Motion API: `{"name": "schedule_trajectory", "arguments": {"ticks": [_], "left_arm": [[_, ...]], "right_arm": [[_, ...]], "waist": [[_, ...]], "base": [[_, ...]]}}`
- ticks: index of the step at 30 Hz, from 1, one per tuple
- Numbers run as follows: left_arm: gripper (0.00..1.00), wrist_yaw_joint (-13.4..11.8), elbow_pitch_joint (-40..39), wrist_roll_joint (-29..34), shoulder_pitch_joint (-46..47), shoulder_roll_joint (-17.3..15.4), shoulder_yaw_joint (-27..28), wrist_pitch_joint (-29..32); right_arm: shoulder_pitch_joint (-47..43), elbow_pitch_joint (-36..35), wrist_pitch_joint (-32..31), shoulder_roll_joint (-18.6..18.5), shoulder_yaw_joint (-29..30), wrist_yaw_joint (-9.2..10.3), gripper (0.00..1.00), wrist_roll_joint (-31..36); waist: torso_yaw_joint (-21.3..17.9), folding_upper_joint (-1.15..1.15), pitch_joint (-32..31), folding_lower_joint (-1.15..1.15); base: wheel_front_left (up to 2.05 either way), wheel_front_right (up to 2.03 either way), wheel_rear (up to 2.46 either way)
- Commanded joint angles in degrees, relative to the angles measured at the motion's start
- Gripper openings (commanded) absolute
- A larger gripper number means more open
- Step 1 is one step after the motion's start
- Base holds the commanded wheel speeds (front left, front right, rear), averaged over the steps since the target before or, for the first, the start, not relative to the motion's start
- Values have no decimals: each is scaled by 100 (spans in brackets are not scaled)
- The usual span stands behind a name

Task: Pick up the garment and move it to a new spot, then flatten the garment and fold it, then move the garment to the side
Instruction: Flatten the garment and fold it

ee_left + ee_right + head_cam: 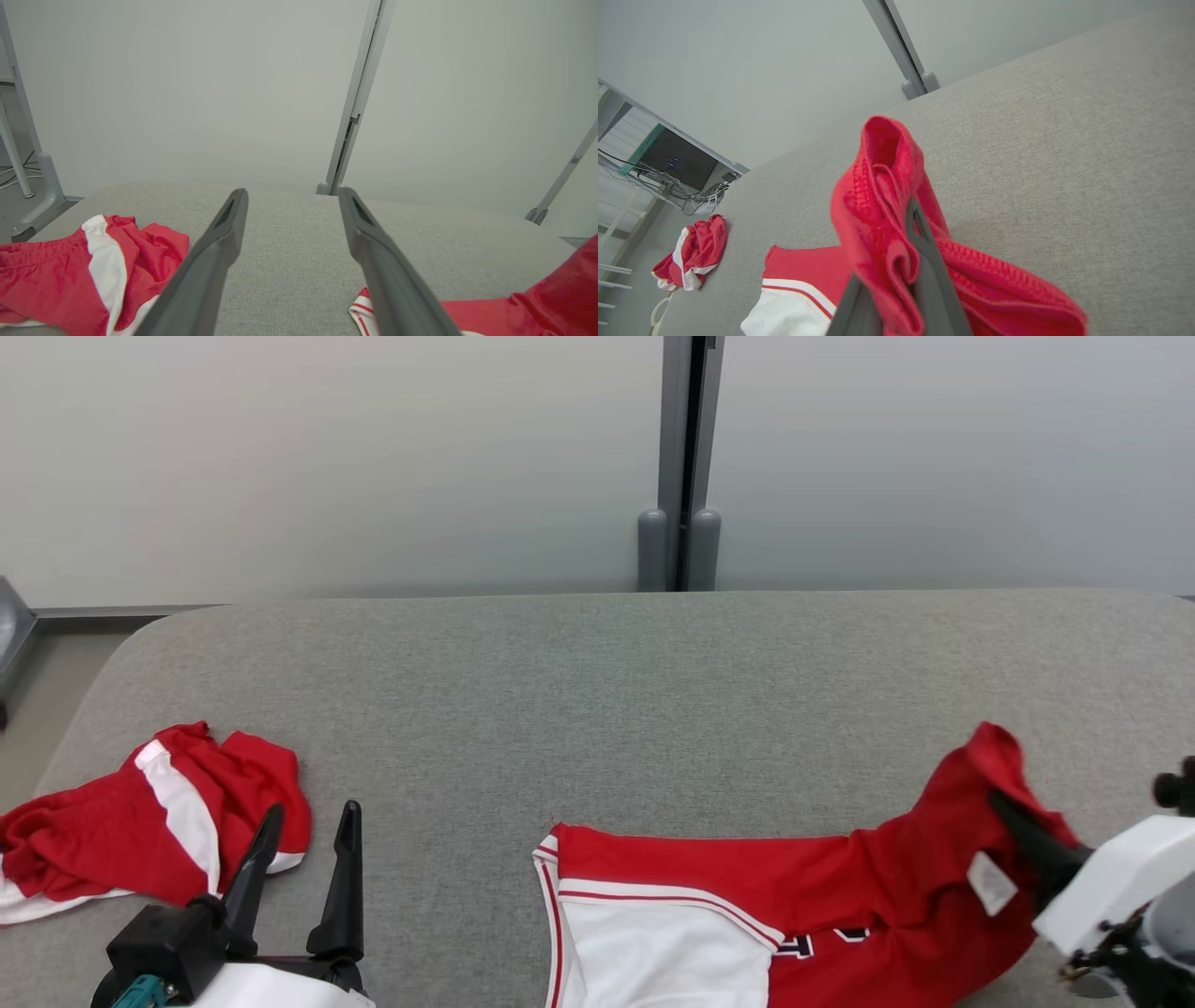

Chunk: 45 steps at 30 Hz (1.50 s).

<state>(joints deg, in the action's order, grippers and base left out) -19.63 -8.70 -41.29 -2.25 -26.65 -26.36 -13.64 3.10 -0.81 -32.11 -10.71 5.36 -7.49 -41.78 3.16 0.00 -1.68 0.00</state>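
Note:
A red garment with white panels and a white label (794,915) lies along the near edge of the grey table (597,709), its right end lifted off the surface. My right gripper (1004,807) is shut on that raised red fabric (887,219), which wraps around its dark fingers (924,252). The garment's white-trimmed hem (362,310) lies flat at its left end. My left gripper (310,821) stands open above the table at the lower left, nothing between its fingers (224,242).
A second red and white garment (140,821) lies crumpled at the table's left edge, just left of my left gripper. A grey post (681,467) rises behind the table against a pale wall. A dark box with cables (677,161) sits off the table's far left.

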Motion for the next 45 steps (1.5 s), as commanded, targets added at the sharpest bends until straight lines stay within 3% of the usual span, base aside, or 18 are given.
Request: {"name": "schedule_trajectory", "arguments": {"ticks": [1, 9, 22, 35, 36, 37, 45], "left_arm": [[100, 30, 19, -12, -18, -27, 9, -5], [100, 94, 76, -31, 132, -11, -55, 57], [100, 153, 32, 91, 407, 79, -329, 261], [100, 139, 117, 63, 408, 120, -351, 218], [100, 127, 121, 51, 403, 120, -342, 212], [100, 118, 128, 45, 399, 119, -332, 211], [100, 97, 148, -11, 298, 98, -280, 170]], "right_arm": [[-33, -87, -50, 70, -62, -2, 0, -54], [18, -267, -32, 553, -767, -2, 0, -190], [139, 773, 517, 763, -1548, -3, 0, -281], [516, 1737, 962, 767, -2170, -3, 0, -648], [551, 1803, 1002, 768, -2212, -3, 45, -677], [586, 1860, 1023, 768, -2270, -3, 100, -707], [770, 1511, 1116, 756, -2541, -3, 100, -936]], "waist": [[55, 0, -6, 0], [573, 0, -4, 0], [1573, 0, 111, 0], [1724, 0, 163, 0], [1702, 0, 163, 0], [1675, 0, 164, 0], [1237, 0, 38, 0]], "base": [[0, 0, 0], [0, 0, 0], [0, 0, 0], [0, 0, 0], [0, 0, 0], [0, 0, 0], [0, 0, 0]]}}
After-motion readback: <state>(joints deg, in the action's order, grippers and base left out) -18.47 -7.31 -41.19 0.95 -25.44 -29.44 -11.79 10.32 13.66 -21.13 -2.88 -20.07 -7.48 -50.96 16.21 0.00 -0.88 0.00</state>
